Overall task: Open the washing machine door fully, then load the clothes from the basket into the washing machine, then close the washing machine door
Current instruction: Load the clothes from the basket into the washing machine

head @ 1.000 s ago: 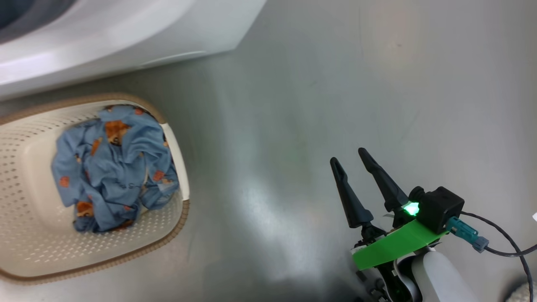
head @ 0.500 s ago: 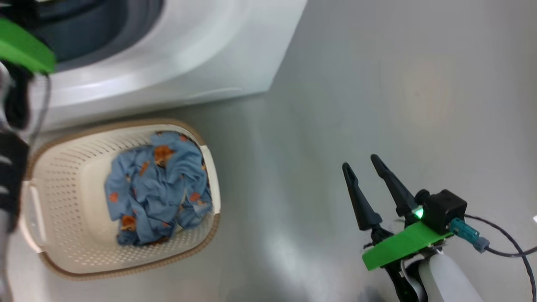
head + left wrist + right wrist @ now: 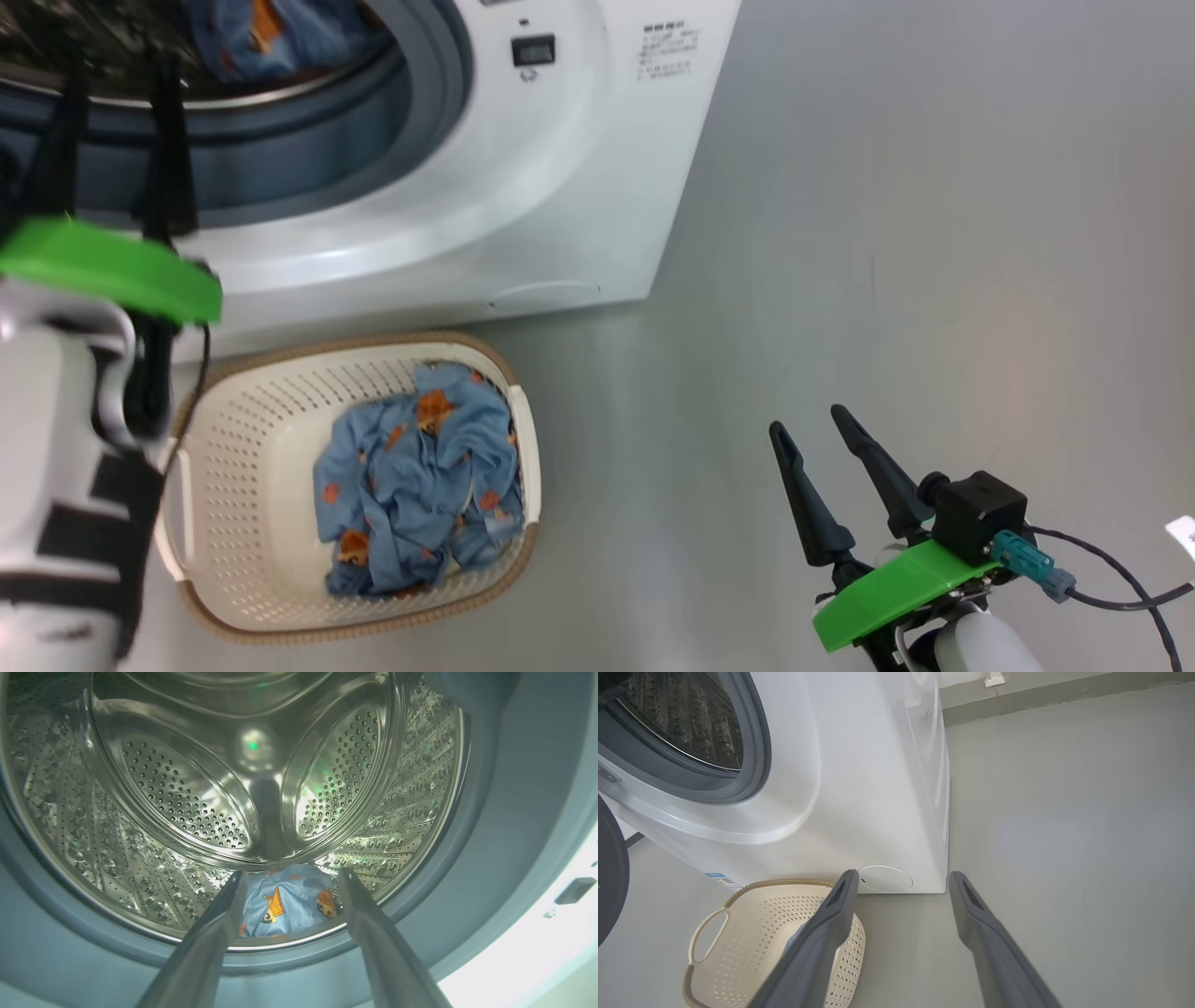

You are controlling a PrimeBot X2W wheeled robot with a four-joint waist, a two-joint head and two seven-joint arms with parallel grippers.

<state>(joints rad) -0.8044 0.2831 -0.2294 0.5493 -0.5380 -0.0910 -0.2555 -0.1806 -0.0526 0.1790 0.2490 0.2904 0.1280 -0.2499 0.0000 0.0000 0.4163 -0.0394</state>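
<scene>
Head view gives me the clothes [image 3: 420, 485] bundled in the basket [image 3: 243, 467] on the floor [image 3: 887, 233], just before the washing machine [image 3: 579, 168]. Another printed garment [image 3: 289, 900] lies in the drum [image 3: 177, 793]. My left gripper [image 3: 117, 70] is spread wide, empty, at the drum mouth; my right gripper [image 3: 806, 419] hangs open and empty over the floor.
</scene>
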